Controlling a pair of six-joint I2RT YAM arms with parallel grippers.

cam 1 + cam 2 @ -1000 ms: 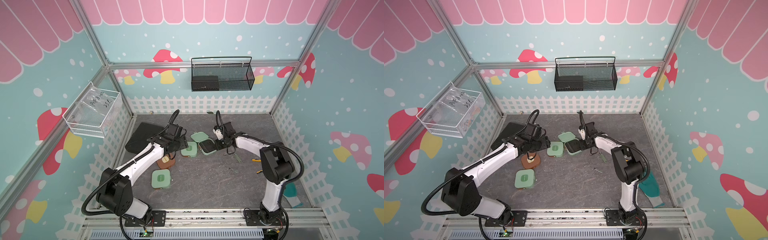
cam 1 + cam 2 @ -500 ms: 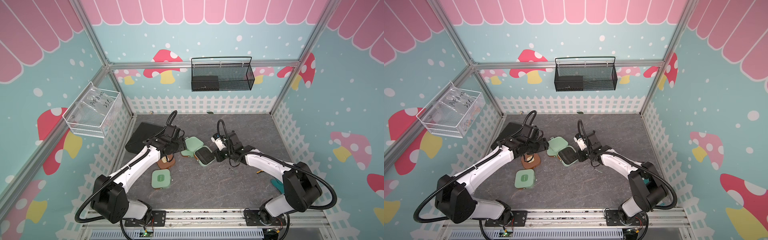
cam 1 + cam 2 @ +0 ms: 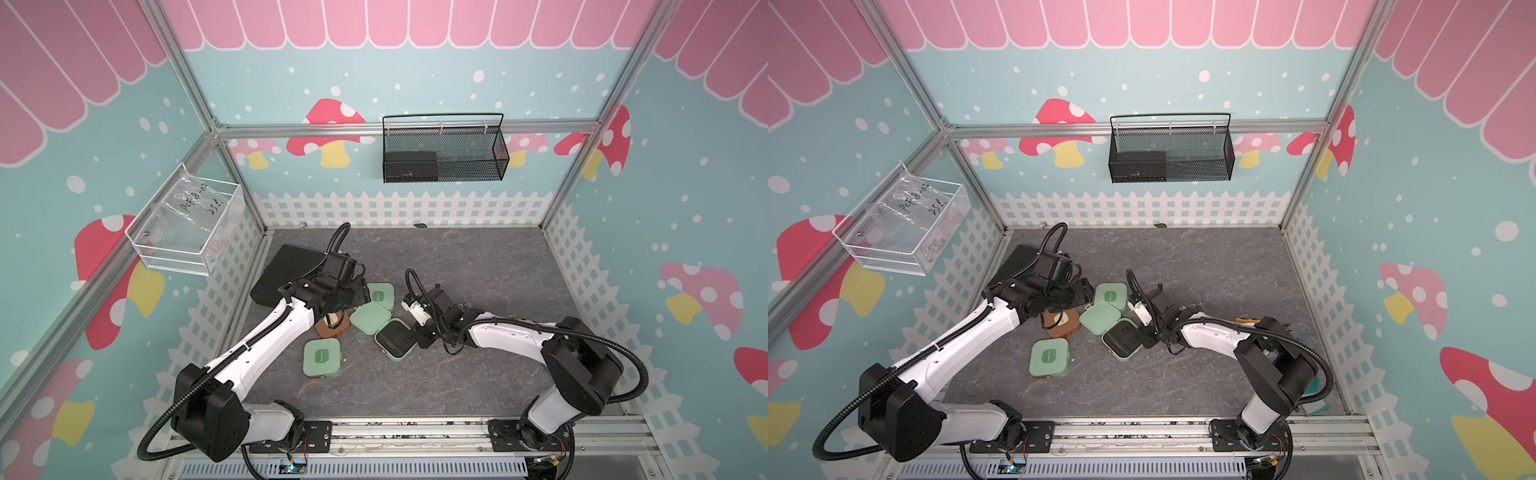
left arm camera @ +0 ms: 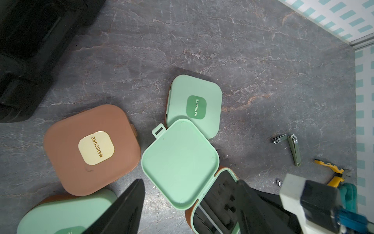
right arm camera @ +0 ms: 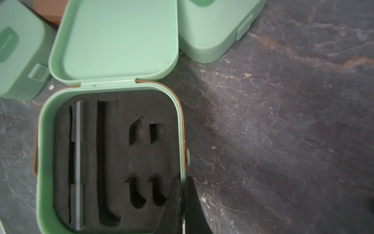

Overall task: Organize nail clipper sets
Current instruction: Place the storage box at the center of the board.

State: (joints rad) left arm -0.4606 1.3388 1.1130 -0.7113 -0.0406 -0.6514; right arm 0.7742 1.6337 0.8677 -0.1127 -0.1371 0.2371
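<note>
Right wrist view showed your right claw [image 5: 182,178] clamped on a wall of the open mint-green rounded-square plastic case [image 5: 46,141], one finger inside by the black slotted foam insert [image 5: 117,154]. The slots ran from the hinge side to the opposite side. Your left claw [image 4: 190,181] hung spread near the flat-lying lid [image 4: 180,162]. The small silver clippers [image 4: 279,139] lay well apart on the dark grey marbled tabletop [image 3: 478,270], on your right arm's side, so that arm was nearer. A closed brown rounded-square case [image 4: 91,150] and a closed mint-green case [image 4: 194,105] crowded the lid.

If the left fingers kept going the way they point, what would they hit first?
Most likely the flat-lying lid of the open mint case, straight ahead of the left gripper; depth is uncertain.
</note>
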